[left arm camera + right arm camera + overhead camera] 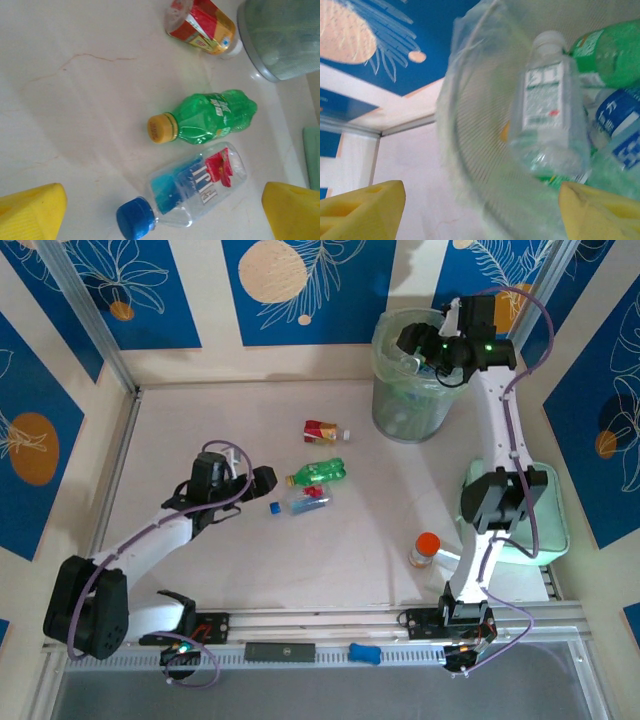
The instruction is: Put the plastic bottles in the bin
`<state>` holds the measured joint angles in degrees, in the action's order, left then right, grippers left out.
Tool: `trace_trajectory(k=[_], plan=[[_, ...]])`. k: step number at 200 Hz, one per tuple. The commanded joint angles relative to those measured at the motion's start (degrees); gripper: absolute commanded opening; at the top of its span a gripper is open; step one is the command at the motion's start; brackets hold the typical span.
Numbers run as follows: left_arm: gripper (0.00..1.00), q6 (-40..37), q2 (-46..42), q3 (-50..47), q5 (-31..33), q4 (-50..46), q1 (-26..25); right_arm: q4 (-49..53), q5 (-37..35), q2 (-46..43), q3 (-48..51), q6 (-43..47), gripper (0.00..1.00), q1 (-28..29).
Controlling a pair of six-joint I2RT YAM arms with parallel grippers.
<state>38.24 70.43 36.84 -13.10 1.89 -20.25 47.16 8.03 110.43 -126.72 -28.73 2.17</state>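
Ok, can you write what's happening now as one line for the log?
right gripper: open over bin | white-labelled bottle: in bin | left gripper: open near green bottle on table

A red-and-gold bottle (325, 431), a green bottle (318, 473) and a clear bottle (300, 503) with a blue cap lie mid-counter (200, 420), just right of the left arm (170, 525). The right arm (500, 430) stretches to the far bin (395, 420), its jaws above the rim. An orange-capped jar (425, 551) stands beside a mint tray (555, 525).
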Motion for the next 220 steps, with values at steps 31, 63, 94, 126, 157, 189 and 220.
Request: trace_trajectory(k=[31, 63, 94, 126, 157, 189, 220], plan=[[1.0, -4.4, 3.9, 2.2, -11.2, 8.0, 0.3, -10.1, 4.1, -13.0, 20.9, 4.9, 0.82, 7.1], [1.0, -8.9, 4.7, 4.0, -14.5, 4.2, 0.2, -10.9, 4.5, -14.5, 29.7, 10.7, 0.83, 14.3], [1.0, -12.0, 1.8, 2.0, -12.7, -1.3, -0.1, -10.4, 4.3, -12.5, 36.0, 18.6, 0.83, 23.5], [1.0, -11.8, -2.9, -3.3, -12.3, -1.4, -0.3, -7.7, 3.4, -7.8, 38.0, 24.3, 0.83, 31.6], [1.0, -10.3, -7.9, -8.6, -12.5, -1.8, -0.4, -6.2, 5.9, -3.9, 38.1, 25.1, 0.83, 35.3], [1.0, -7.4, -14.1, -14.1, -12.4, -3.4, -0.4, -4.3, 4.2, -1.1, 38.1, 27.2, 0.85, 38.3], [1.0, -5.7, -19.9, -17.4, -11.5, -6.3, -0.5, -4.7, 1.3, 0.7, 38.3, 28.9, 0.86, 39.6]])
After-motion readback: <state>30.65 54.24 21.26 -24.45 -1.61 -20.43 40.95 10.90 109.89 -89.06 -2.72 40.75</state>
